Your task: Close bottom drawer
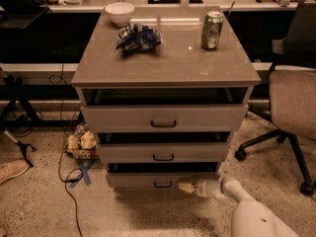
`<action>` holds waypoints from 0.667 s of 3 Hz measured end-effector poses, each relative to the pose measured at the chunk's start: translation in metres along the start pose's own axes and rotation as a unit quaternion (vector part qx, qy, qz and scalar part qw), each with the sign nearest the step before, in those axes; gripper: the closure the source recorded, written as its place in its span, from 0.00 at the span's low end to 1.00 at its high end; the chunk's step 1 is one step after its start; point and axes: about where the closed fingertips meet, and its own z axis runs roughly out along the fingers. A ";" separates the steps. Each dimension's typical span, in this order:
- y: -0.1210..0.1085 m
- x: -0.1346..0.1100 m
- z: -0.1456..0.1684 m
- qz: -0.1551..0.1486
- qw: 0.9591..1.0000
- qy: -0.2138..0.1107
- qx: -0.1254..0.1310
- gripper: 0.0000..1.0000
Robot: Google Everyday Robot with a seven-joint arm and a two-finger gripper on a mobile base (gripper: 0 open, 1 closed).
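The robot's end effector (186, 187) sits low against the front of the bottom drawer (138, 180), just right of its dark handle; whether it is clenched or released cannot be told. The drawer stands slightly open under the middle drawer (128, 152).

Dim warm light is falling from above, glaring off the cabinet top (173, 63). Shadows are filling the drawer gaps (158, 96); my gripper (186, 187) is showing pale by the bottom drawer (133, 180).

Office — long desk (74, 7), swivel chair (294, 102), floor cables (63, 174), tool (185, 187) at bottom drawer (143, 180)
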 end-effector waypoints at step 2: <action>-0.001 -0.032 0.016 -0.021 1.000 -0.018 -0.009 1.00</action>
